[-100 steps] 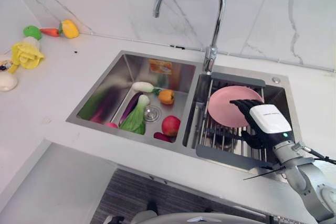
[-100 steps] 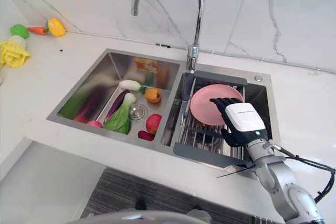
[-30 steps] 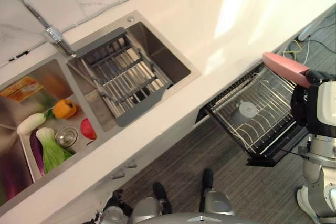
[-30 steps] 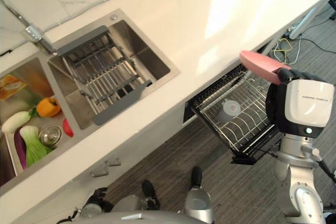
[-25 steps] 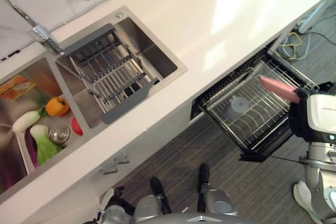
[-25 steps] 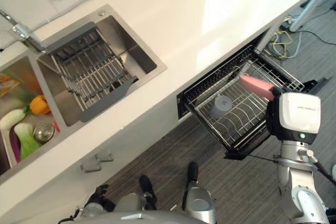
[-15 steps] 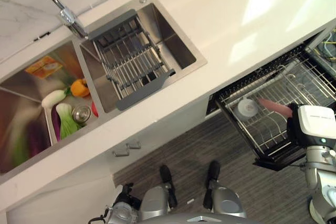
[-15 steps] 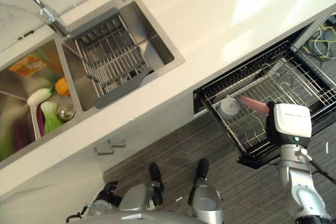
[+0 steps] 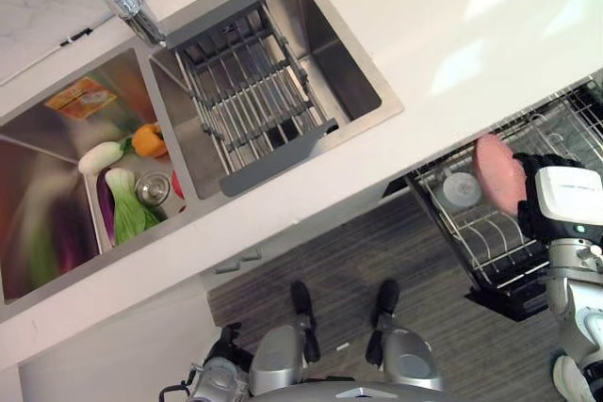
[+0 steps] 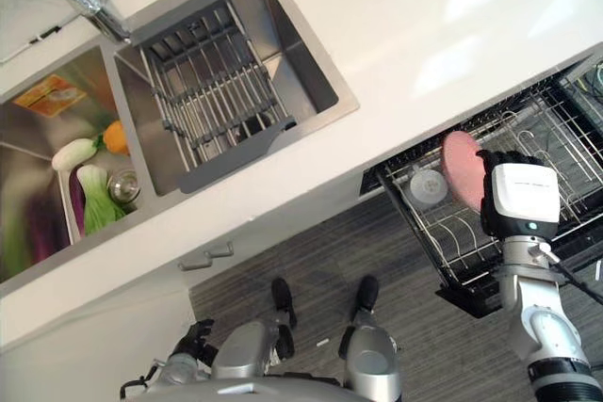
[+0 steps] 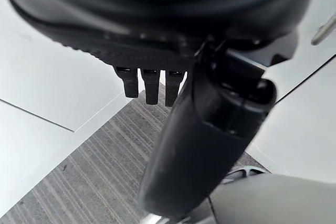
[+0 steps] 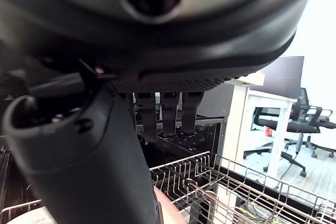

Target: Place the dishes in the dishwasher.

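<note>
At the far left, toy vegetables point(image 9: 122, 204) are lying in the left sink basin point(image 9: 57, 223), and the drying rack point(image 9: 250, 105) over the right basin is sitting empty of dishes. The left hand point(image 11: 210, 129) is hanging relaxed over the floor, holding nothing. Further right, the right hand point(image 10: 520, 197) is clutching the pink plate point(image 10: 464, 169) on edge, fingers curled round its rim, over the pulled-out dishwasher rack point(image 10: 443, 233). A small bowl point(image 10: 429, 186) is sitting just beside it, possibly crowding the slot. Judging by this, seating and releasing the plate is what is left.
</note>
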`<state>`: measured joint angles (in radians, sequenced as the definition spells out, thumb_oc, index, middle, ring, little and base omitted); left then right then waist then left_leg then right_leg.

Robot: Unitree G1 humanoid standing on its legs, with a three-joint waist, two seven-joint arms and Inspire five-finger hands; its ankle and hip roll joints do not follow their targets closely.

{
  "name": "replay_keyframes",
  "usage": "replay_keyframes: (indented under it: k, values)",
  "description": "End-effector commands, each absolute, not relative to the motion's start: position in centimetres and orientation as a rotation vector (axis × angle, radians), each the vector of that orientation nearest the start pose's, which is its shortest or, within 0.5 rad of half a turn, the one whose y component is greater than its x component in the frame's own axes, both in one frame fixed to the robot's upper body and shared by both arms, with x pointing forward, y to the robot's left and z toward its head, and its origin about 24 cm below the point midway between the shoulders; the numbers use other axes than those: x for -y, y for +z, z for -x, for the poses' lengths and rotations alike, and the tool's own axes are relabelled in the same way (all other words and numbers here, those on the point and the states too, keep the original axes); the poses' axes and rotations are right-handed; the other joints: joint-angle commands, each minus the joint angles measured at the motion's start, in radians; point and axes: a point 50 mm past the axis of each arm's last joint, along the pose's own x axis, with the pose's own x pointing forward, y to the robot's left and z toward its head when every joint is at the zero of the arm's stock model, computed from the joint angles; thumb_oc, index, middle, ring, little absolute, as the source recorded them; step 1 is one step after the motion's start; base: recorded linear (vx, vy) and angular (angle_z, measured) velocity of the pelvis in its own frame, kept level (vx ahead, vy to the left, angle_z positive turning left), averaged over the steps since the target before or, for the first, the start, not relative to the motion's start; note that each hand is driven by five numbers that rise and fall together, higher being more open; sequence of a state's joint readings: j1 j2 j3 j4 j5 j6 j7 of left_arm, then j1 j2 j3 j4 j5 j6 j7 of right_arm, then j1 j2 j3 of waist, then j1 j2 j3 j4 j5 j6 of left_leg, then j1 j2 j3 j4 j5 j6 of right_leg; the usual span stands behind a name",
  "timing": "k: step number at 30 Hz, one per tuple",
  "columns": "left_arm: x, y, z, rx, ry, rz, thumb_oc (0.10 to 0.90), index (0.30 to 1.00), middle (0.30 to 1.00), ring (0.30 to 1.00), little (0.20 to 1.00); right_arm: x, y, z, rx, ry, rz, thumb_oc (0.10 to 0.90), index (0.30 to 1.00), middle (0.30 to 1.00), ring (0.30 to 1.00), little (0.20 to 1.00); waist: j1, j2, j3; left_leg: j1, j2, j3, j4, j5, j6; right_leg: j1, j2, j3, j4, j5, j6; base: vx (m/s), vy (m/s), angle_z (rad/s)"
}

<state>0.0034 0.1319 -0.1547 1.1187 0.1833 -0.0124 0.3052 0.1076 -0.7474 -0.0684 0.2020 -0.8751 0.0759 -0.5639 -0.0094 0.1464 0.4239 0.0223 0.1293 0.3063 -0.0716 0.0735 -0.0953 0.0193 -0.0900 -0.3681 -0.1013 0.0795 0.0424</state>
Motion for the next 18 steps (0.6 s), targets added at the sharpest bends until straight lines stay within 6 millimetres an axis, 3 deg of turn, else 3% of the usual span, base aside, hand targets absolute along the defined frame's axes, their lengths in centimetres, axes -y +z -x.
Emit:
replay_keyframes:
  k: [1,7,10,13,18]
  values:
    - [-19.7,-15.8,-11.7,-1.065,0.088,-0.557,0.8,0.9,0.9,0.9,0.9,33.3,13.7,-21.8,0.295,-0.683,1.566,0.8,0.9,0.9,0.9,0.9,-0.017,-0.02,-0.059,-0.05,0.049,0.011,0.064,0.044,-0.042,0.014,-0.027,0.062,0.086,-0.127,0.071,0.01,0.006,-0.12]
    - [-20.1,-15.8,-11.6,-1.081,0.103,-0.56,0.8,0.9,0.9,0.9,0.9,32.9,15.0,-20.2,0.366,-0.78,1.374,0.8,0.9,0.9,0.9,0.9,-0.038,-0.037,-0.068,-0.027,0.052,0.027,0.068,0.028,-0.041,0.025,-0.026,0.078,0.085,-0.13,0.073,0.04,0.007,-0.13]
    - [-20.5,-15.7,-11.6,-1.086,0.143,-0.569,0.8,0.9,0.9,0.9,0.9,35.6,15.6,-17.7,0.339,-1.063,1.275,0.8,0.9,0.9,0.9,0.9,-0.062,-0.049,-0.073,-0.004,0.052,0.046,0.069,0.01,-0.041,0.028,-0.024,0.098,0.086,-0.131,0.078,0.07,0.034,-0.16]
    - [-20.6,-15.7,-11.5,-1.09,0.15,-0.584,0.8,0.9,0.9,0.9,0.9,38.8,13.6,-15.0,0.173,-1.289,1.185,0.8,0.9,0.9,0.9,0.9,-0.078,-0.053,-0.082,0.008,0.052,0.059,0.067,0.0,-0.037,0.028,-0.022,0.113,0.084,-0.131,0.081,0.02,0.03,-0.26]
    - [-20.6,-15.6,-11.8,-1.081,0.158,-0.591,0.8,0.9,0.9,0.9,0.9,40.8,11.0,-12.1,-0.015,-1.456,1.14,0.8,0.9,0.9,0.9,0.9,-0.092,-0.044,-0.082,0.004,0.047,0.072,0.063,0.0,-0.032,0.002,-0.024,0.127,0.095,-0.122,0.081,-0.01,0.035,-0.18]
